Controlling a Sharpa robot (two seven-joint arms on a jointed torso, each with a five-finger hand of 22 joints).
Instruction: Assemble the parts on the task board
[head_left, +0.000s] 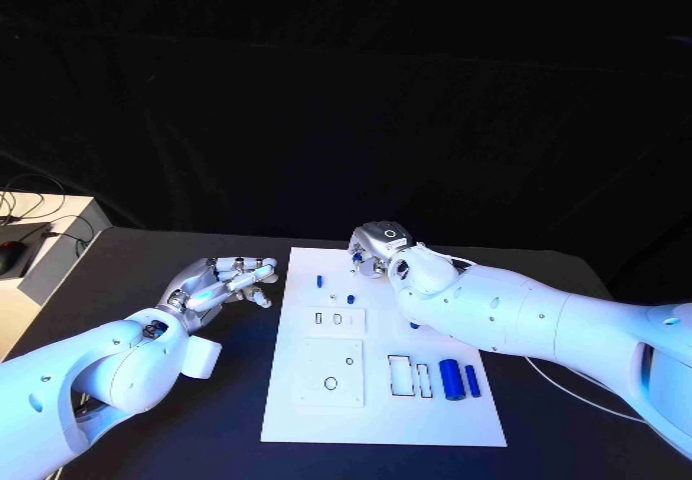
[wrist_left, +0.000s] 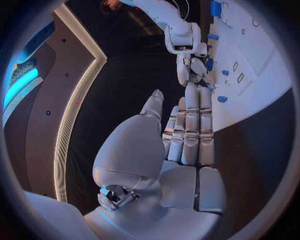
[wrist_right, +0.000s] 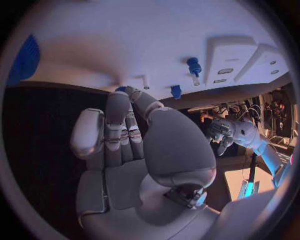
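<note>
The right hand (head_left: 378, 247) hangs over the far end of the task board (head_left: 325, 405), fingers pointing down toward its far edge. In the right wrist view the fingers (wrist_right: 117, 125) are bent, the index finger curled toward the thumb, tips close to the board's rim; whether anything is pinched at the tips I cannot tell. A small blue peg (wrist_right: 194, 66) stands on the board just beyond those fingertips, and a second small blue part (wrist_right: 176, 91) sits at the board's edge, just beside the thumb side of the hand.

The left hand (head_left: 224, 285) is held in the air off the board, above the black table (head_left: 173, 440), fingers loosely curled and grasping nothing, near the board's left edge.

Two blue cylinders (head_left: 459, 380) lie well apart from both hands, at the near right of the board beside rectangular slots (head_left: 401, 375).

Judgement: the step in hand appears to be the pickup of a small part at the far end. To do it well, the fingertips should settle squarely over the part before closing, and the part should be lifted straight up. The left hand should stay off the board.
</note>
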